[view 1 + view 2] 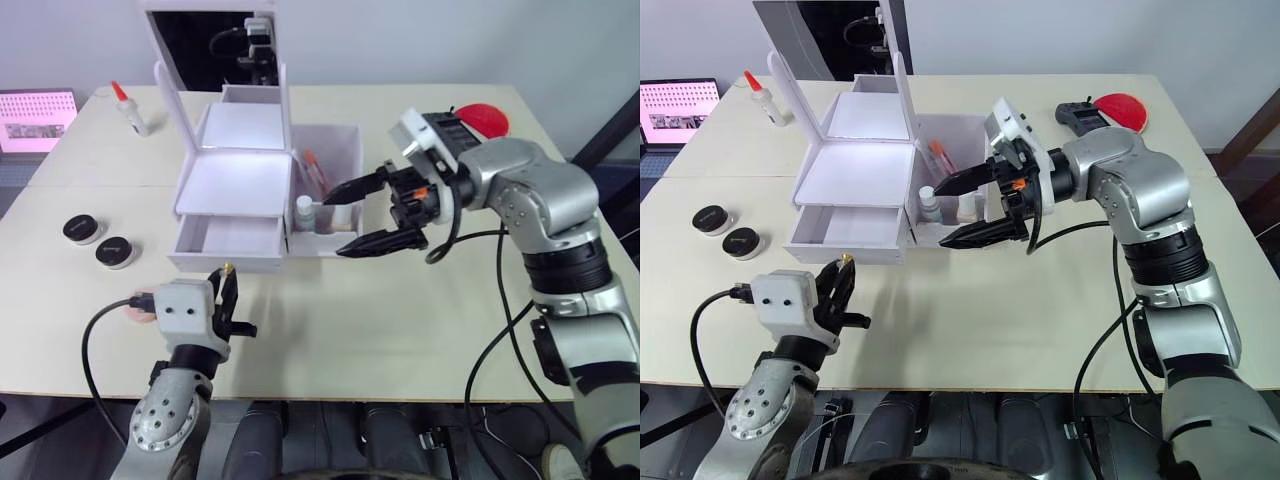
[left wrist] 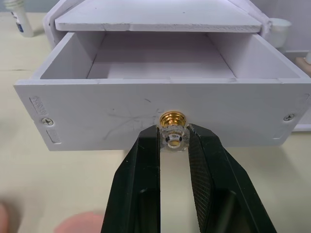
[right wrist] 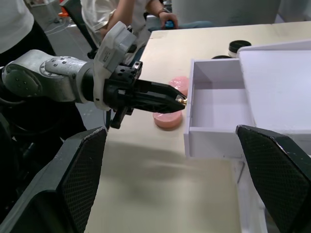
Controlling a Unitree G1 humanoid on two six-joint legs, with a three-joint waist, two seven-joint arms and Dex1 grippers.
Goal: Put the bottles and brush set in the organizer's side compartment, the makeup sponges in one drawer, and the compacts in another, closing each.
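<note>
The white organizer (image 1: 236,180) stands mid-table with its bottom drawer (image 1: 228,262) pulled out and empty. My left gripper (image 2: 172,139) is shut on the drawer knob (image 2: 173,119). My right gripper (image 1: 346,218) hangs open just beside the side compartment (image 1: 340,135), which holds a white-capped bottle (image 1: 304,211) and a red-tipped stick (image 1: 314,169). Two black-lidded compacts (image 1: 84,229) (image 1: 117,252) lie left of the organizer. Pink makeup sponges (image 3: 167,119) rest on the table beside my left gripper. A small white bottle with a red tip (image 1: 130,108) stands at the far left.
The organizer's mirror lid (image 1: 205,40) stands upright at the back. A red disc (image 1: 483,119) and a black device lie at the far right, and a laptop screen (image 1: 38,119) sits off the left edge. People are beyond the table in the right wrist view.
</note>
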